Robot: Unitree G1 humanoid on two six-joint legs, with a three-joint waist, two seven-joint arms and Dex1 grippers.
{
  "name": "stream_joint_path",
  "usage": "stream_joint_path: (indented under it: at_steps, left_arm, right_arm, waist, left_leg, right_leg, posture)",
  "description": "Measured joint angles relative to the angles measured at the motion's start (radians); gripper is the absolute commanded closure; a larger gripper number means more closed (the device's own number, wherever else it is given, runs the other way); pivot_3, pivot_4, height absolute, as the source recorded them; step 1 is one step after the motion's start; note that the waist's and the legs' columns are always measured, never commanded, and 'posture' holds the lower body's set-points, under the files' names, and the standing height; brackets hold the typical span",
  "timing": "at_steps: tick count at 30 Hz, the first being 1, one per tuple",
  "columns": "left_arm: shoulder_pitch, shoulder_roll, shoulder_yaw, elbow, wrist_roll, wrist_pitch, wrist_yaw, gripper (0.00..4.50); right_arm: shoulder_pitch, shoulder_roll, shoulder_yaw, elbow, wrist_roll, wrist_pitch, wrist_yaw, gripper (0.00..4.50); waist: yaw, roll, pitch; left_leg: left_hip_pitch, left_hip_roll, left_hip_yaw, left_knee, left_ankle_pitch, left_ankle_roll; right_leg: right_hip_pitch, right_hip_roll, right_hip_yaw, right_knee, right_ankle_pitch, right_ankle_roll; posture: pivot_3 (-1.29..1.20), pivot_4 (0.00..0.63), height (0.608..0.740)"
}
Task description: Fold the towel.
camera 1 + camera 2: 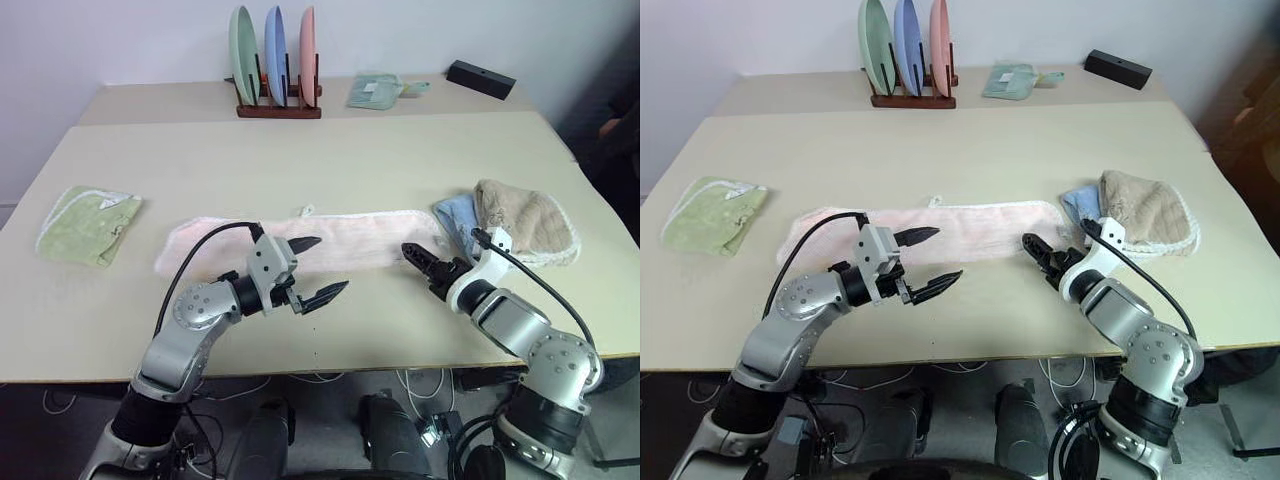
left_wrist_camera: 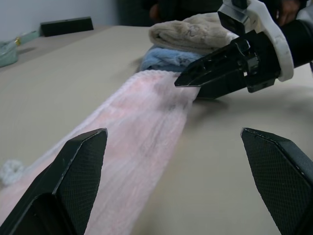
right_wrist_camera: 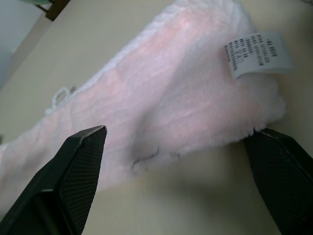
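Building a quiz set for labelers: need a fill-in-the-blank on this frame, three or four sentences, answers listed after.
1. The towel lies on the table as a long ____ strip.
2. The left gripper is ____ and holds nothing.
3. The right gripper is open at the towel's ____ end.
4. The rack holds ____ plates.

Missing words: pink; open; right; three

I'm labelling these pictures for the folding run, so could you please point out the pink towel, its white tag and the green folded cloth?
pink towel (image 1: 350, 243), left eye view, middle of the folded strip.
white tag (image 3: 257, 53), right wrist view, centre of the printed label.
green folded cloth (image 1: 88, 225), left eye view, middle of its top face.
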Motion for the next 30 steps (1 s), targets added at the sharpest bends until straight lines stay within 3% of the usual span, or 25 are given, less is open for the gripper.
stream_joint_path:
  at_steps: [1, 4, 11, 15, 25, 30]
  left_arm:
    - [0.000, 0.000, 0.004, 0.000, 0.000, 0.005, 0.009, 0.00]
    - [0.000, 0.010, 0.017, 0.000, 0.005, 0.012, 0.028, 0.00]
    - [0.038, 0.039, 0.070, 0.002, 0.021, 0.011, 0.056, 0.00]
    - [0.066, 0.042, 0.074, 0.002, 0.021, 0.011, 0.066, 0.00]
    - [0.123, 0.107, 0.157, 0.091, 0.042, -0.062, 0.057, 0.00]
    - [0.098, 0.111, 0.165, 0.149, 0.047, -0.100, 0.055, 0.00]
  right_arm:
    - [-0.014, 0.002, 0.000, 0.023, -0.001, -0.017, -0.006, 0.05]
    - [-0.042, 0.004, 0.000, 0.076, -0.005, -0.059, -0.020, 0.91]
    - [-0.056, -0.011, 0.031, 0.146, -0.045, -0.133, -0.028, 4.44]
    - [-0.047, -0.080, 0.086, 0.127, -0.082, -0.150, -0.001, 4.48]
    - [-0.001, -0.403, 0.175, -0.117, -0.123, -0.108, 0.136, 4.48]
    - [-0.159, -0.484, 0.429, -0.192, -0.163, -0.099, 0.276, 4.48]
  waist:
    - [0.000, 0.000, 0.000]
    - [-0.001, 0.000, 0.000]
    - [-0.003, 0.001, 0.000]
    - [0.001, 0.001, 0.000]
    - [0.001, 0.001, 0.000]
    - [-0.007, 0.001, 0.000]
  left_leg:
    - [0.000, 0.000, 0.000, 0.000, 0.000, 0.000]
    - [0.001, 0.000, 0.000, 0.000, 0.000, 0.000]
    - [0.001, 0.000, 0.000, -0.001, 0.000, 0.000]
    - [0.000, 0.000, 0.000, -0.001, 0.000, 0.000]
    - [0.000, 0.000, 0.000, -0.001, 0.000, 0.000]
    - [0.000, 0.001, 0.000, -0.001, 0.000, 0.000]
  right_leg:
    - [0.000, 0.000, 0.000, 0.000, 0.000, 0.000]
    - [0.000, 0.000, 0.000, 0.000, 0.000, 0.000]
    - [0.000, 0.000, 0.000, 0.000, 0.000, 0.000]
    - [0.000, 0.000, 0.000, -0.001, 0.000, 0.000]
    - [0.000, 0.000, 0.000, -0.001, -0.001, 0.000]
    - [0.000, 0.001, -0.001, -0.001, -0.001, 0.000]
  posture:
    - [0.00, 0.150, 0.740]
    - [0.00, 0.150, 0.740]
    - [0.00, 0.150, 0.740]
    - [0.00, 0.150, 0.740]
    - [0.00, 0.150, 0.740]
    - [0.00, 0.150, 0.740]
